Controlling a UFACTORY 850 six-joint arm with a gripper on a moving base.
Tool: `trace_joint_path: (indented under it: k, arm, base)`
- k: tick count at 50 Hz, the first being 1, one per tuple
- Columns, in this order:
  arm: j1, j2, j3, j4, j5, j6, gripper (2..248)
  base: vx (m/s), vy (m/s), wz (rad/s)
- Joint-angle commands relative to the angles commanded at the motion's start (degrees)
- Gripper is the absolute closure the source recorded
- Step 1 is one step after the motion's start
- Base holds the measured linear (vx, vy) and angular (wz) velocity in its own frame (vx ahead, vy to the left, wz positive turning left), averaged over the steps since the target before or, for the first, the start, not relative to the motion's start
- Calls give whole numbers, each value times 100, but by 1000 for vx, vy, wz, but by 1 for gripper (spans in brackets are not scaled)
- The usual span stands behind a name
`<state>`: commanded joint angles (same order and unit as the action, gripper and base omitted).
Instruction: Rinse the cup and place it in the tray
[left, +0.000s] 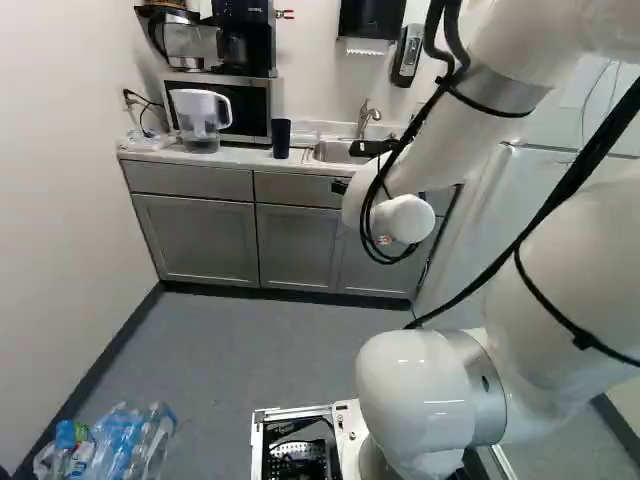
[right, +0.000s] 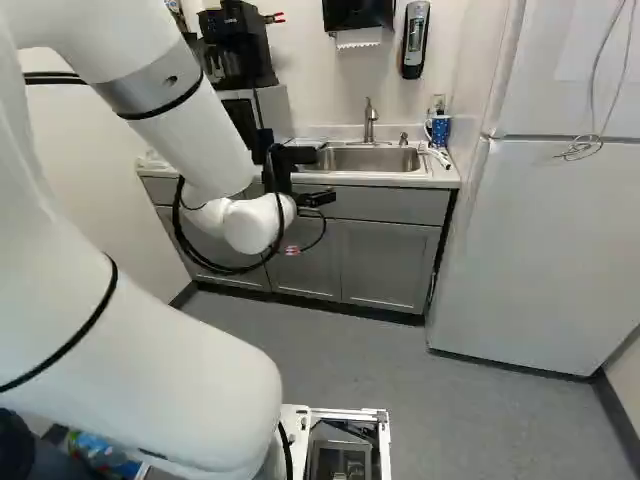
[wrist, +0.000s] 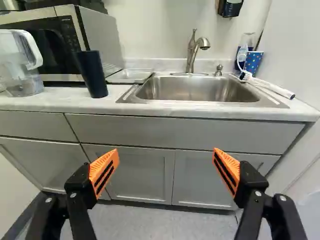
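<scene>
In the right base view, part of my black gripper (right: 316, 198) shows in front of the counter cabinets, its fingertips not discernible. The wrist view has the gripper (wrist: 166, 162) open, its orange pads wide apart, nothing between them. A dark navy cup (wrist: 92, 74) stands on the counter ahead, beyond the fingers, beside the microwave; the same cup (left: 281, 138) appears in the left base view. Between that cup and the sink lies a shallow clear tray (wrist: 131, 76). The steel sink (wrist: 197, 90) has a faucet (wrist: 192, 52) behind it.
A water pitcher (left: 200, 120) stands beside the microwave (left: 240, 105). At the sink's other end are a blue dotted cup (wrist: 253, 62) and a white brush (wrist: 272, 88). Closed cabinets (wrist: 135, 175) front the counter. A fridge (right: 540, 240) flanks it; bottles (left: 120, 445) lie on the floor.
</scene>
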<state>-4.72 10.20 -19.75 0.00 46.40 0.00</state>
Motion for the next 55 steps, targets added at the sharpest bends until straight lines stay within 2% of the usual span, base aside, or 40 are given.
trace_joint_path:
  k: [55]
  arm:
    - [-243, -138, -867, 0, -947, 0, 3]
  base:
    - [0, 0, 0]
